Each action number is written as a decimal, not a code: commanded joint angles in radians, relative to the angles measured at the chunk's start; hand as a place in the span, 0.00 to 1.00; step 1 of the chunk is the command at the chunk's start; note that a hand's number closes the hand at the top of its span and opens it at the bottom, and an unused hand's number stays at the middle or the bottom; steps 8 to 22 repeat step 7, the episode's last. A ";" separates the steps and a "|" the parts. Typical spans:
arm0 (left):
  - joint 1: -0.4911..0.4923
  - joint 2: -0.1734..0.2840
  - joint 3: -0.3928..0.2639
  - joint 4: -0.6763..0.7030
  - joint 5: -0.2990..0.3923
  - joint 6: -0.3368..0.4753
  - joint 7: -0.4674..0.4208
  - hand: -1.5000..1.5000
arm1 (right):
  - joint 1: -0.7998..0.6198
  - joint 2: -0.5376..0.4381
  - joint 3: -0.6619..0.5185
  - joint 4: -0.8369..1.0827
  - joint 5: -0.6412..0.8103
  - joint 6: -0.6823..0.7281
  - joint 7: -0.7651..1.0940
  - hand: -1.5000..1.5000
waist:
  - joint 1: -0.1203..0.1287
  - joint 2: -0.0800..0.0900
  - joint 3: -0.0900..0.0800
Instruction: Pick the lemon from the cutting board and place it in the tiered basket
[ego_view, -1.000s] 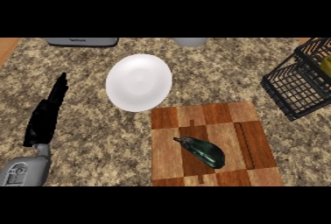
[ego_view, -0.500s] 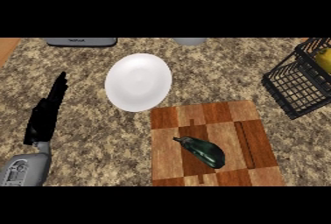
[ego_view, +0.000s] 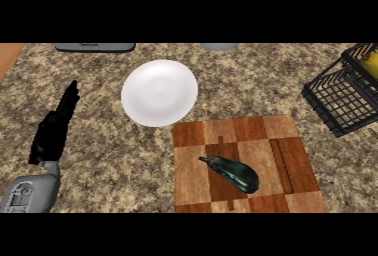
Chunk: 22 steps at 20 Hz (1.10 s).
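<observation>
- Your left hand (ego_view: 55, 127) rests near the counter's left edge, fingers straight, holding nothing.
- White plate (ego_view: 159, 92) mid-counter; on the cutting board (ego_view: 199, 175) lies only a dark eggplant (ego_view: 235, 173).
- Tiered basket (ego_view: 341, 97), right edge: a yellow lemon (ego_view: 370, 64) shows inside — likely light, waxy; take it around the middle.
- Right hand: out of view.

kitchen, speckled stone counter (ego_view: 111, 165), wooden cutting board (ego_view: 244, 135), white plate (ego_view: 159, 92)

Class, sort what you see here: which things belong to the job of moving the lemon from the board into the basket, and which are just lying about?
Job: lemon, already in the basket; board; left hand, open at the left.

Lying about: plate; dark vegetable on the board; grey object and pale object at the far edge.
</observation>
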<state>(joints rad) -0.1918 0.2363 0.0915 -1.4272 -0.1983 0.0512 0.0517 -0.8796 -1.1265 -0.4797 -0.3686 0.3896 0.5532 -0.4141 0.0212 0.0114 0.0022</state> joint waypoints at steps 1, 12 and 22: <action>0.015 -0.011 -0.013 -0.049 -0.008 0.009 0.025 0.50 | 0.074 -0.081 -0.031 0.106 -0.005 0.052 -0.106 0.00 | 0.013 0.005 0.004; 0.036 -0.002 -0.004 -0.044 0.003 -0.007 0.002 0.50 | 0.142 -0.152 -0.082 0.174 -0.051 0.142 -0.213 0.00 | 0.004 0.005 0.006; 0.036 -0.002 -0.004 -0.044 0.003 -0.007 0.002 0.50 | 0.142 -0.152 -0.082 0.174 -0.051 0.142 -0.213 0.00 | 0.004 0.005 0.006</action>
